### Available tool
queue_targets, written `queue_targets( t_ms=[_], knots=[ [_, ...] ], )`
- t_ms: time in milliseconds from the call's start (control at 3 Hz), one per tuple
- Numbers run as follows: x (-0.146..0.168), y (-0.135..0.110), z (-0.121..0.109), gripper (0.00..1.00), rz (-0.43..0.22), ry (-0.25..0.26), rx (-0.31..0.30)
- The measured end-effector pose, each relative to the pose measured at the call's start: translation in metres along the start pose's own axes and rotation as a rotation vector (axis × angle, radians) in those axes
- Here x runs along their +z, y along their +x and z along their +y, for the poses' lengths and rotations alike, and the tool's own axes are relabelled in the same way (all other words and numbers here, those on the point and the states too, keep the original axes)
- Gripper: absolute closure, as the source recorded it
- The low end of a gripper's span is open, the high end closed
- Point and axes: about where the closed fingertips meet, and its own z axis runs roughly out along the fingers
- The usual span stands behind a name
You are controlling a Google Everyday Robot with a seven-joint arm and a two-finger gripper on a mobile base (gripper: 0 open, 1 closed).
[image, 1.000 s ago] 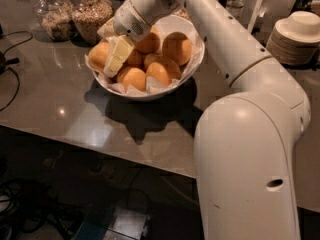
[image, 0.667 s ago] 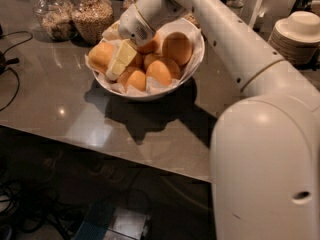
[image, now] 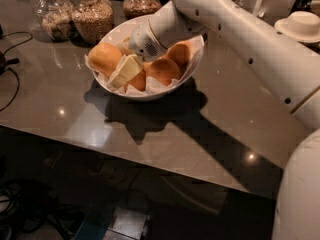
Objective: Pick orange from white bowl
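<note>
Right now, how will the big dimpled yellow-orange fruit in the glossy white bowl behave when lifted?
The orange looks round and firm, so probably rolls if released. Its dimpled peel likely grips well. The gripper sits beside it in the white bowl, so smaller oranges may shift.

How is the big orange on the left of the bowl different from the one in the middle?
The left orange is bigger, more oval and paler yellow-orange; the middle orange is smaller, rounder and deeper orange. The left orange lies by the left rim of the white bowl; the middle orange lies nearer the right, by the arm. The gripper sits between them. Both rest on paper in that bowl.
</note>
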Motion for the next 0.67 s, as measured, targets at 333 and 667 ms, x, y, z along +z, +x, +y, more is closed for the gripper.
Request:
queue_targets(
  t_ms=[333, 667],
  knots=[
    [0.0057, 0.0027, 0.0032, 0.42, 0.008, -0.008, 0.002],
    [0.0059, -0.0011, 0.0003, 0.65, 0.014, -0.014, -0.013]
  ],
)
